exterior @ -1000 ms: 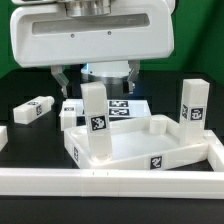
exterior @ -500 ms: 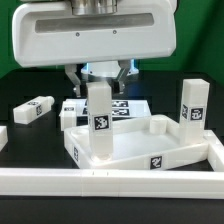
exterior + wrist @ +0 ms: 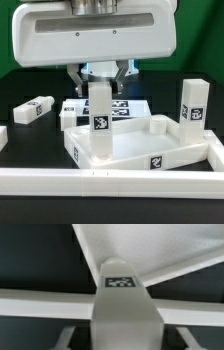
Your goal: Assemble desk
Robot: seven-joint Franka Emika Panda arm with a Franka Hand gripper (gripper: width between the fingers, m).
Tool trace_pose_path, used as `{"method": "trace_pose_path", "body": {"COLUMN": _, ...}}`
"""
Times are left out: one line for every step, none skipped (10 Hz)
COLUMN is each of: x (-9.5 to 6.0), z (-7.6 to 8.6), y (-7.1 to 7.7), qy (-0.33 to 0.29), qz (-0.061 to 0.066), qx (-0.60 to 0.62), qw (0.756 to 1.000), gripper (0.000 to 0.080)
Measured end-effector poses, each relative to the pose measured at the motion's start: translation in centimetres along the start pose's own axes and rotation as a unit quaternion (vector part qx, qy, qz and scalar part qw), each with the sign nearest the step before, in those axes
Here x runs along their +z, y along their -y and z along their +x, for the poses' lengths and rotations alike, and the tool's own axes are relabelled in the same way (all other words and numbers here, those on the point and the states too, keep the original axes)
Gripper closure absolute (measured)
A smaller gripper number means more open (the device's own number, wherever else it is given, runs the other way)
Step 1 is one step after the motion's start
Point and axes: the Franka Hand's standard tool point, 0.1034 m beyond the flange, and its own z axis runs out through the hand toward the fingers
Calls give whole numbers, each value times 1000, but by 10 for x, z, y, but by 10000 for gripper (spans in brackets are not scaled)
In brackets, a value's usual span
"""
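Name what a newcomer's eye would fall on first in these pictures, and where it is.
The big white gripper fills the top of the exterior view, clamped on an upright leg at the corner of the desk top on that view's left. A second leg stands upright on its right.

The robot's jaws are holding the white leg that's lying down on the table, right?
No. The jaws hold the upright leg standing in the desk top's corner, not the lying leg on the table, as the exterior view shows.
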Motion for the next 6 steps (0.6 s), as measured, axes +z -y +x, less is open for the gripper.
{"method": "trace_pose_path", "body": {"x": 0, "z": 0, "y": 0, "qy": -1, "qz": 4, "qx": 61, "qw": 998, "gripper": 511}}
{"method": "trace_pose_path", "body": {"x": 1, "z": -1, "y": 0, "qy": 0, "qz": 4, "qx": 106, "qw": 994, "gripper": 511}}
{"method": "trace_pose_path", "body": {"x": 1, "z": 0, "y": 1, "qy": 0, "qz": 4, "qx": 133, "qw": 991, "gripper": 510}}
{"method": "trace_pose_path", "body": {"x": 1, "z": 0, "y": 2, "qy": 0, "qz": 9, "qx": 190, "qw": 982, "gripper": 510}}
{"method": "trace_pose_path", "body": {"x": 2, "z": -1, "y": 3, "qy": 1, "qz": 9, "qx": 237, "qw": 972, "gripper": 509}}
{"method": "trace_pose_path", "body": {"x": 2, "z": 0, "y": 4, "qy": -2, "qz": 9, "qx": 267, "qw": 964, "gripper": 509}}
